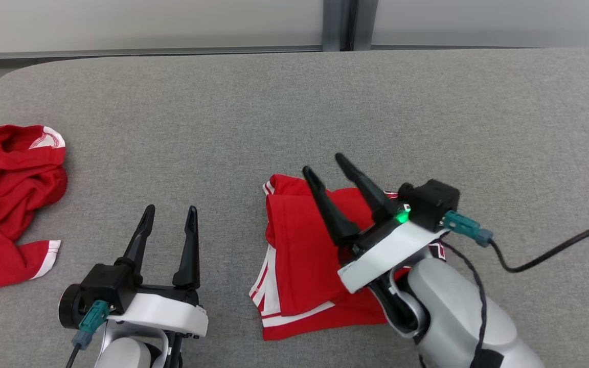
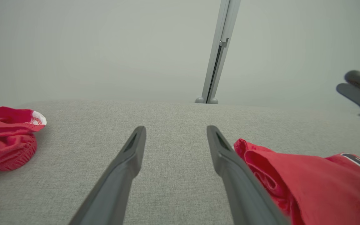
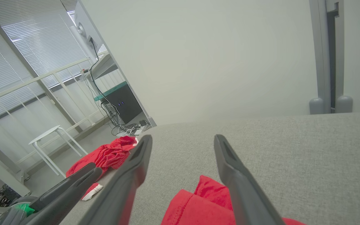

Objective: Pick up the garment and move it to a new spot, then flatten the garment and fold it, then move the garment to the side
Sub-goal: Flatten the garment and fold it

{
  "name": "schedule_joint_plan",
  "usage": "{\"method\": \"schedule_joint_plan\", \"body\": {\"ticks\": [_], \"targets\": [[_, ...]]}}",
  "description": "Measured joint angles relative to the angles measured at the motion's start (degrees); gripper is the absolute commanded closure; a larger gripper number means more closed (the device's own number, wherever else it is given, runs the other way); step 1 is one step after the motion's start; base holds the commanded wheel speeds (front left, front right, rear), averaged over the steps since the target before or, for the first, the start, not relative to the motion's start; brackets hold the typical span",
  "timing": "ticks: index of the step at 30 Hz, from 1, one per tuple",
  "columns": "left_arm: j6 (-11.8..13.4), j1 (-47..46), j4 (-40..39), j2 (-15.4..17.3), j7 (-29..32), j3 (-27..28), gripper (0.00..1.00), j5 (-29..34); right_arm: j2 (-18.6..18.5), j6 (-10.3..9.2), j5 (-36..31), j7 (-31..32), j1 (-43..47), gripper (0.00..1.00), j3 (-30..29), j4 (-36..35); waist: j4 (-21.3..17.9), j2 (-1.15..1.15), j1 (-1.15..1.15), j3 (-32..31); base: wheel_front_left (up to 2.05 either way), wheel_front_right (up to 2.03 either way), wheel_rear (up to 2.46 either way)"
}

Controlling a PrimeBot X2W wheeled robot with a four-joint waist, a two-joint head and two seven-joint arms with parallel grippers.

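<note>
The garment (image 1: pixel 299 255) is red with white stripes and lies folded into a rough rectangle on the grey padded table (image 1: pixel 294 102), in front of me and a little right of centre. My right gripper (image 1: pixel 323 162) hovers over the garment's far part, open, with nothing between its fingers. The right wrist view shows that gripper (image 3: pixel 183 137) above the garment's folded edge (image 3: pixel 205 203). My left gripper (image 1: pixel 171 209) stands open and empty to the left of the garment. In the left wrist view, this gripper (image 2: pixel 176 128) has the garment (image 2: pixel 308 181) just beside its right finger.
A second red garment (image 1: pixel 8 204) lies crumpled at the table's left edge. A black cable (image 1: pixel 555 250) trails from the right wrist across the table's right side. Off the table's left side are a white stool (image 3: pixel 47 136) and a railing.
</note>
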Motion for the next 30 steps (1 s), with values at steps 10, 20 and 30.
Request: {"method": "schedule_joint_plan", "body": {"ticks": [10,20,30], "targets": [[0.0,0.1,0.0,0.8,0.0,1.9,0.00,0.1,-7.0,0.00,-10.7,-0.5,7.5,0.00,-20.0,-5.5,-1.6,0.00,0.00,-1.2,0.00,0.00,0.00],[0.8,3.8,-0.8,2.6,0.1,3.4,0.00,-0.1,-9.9,0.00,-17.9,5.1,23.0,0.00,-35.0,-13.9,-3.9,0.00,0.00,-4.4,0.00,0.00,0.00],[1.8,9.0,-2.5,3.2,1.4,3.4,0.00,-0.5,-9.0,0.00,-20.2,11.0,31.9,0.00,-36.1,-23.9,-4.8,0.00,0.00,-8.9,0.00,0.00,0.00]]}}
